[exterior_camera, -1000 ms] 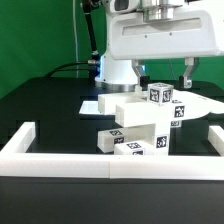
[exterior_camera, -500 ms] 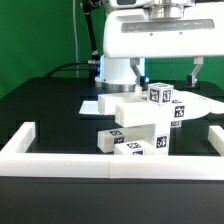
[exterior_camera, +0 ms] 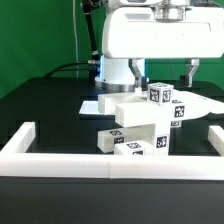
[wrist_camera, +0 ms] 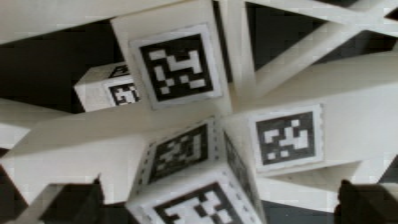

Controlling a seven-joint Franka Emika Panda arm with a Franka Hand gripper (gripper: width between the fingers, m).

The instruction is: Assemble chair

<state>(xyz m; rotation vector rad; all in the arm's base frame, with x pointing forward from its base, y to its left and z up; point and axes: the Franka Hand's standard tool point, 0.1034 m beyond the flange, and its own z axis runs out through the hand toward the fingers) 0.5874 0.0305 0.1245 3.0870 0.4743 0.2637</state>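
gripper (exterior_camera: 163, 72) hangs just above the chair (exterior_camera: 145, 122), fingers (exterior_camera: 190, 72) spread wide, nothing gripped between them. chair parts sit stacked mid-table, inside the white rail (exterior_camera: 60, 156). wrist view is full of tagged posts (wrist_camera: 192, 165) close up.

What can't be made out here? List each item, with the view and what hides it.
- Arm above the pincer: cut off by the exterior view's top edge.
- Chair parts: in the exterior view the rear pieces sit behind the front ones, and the white rail covers the lowest edges.
- Chair parts in the wrist view: too close and cropped by the frame to tell the pieces apart.
- Fingertips: dark, cut off by the frame edge.
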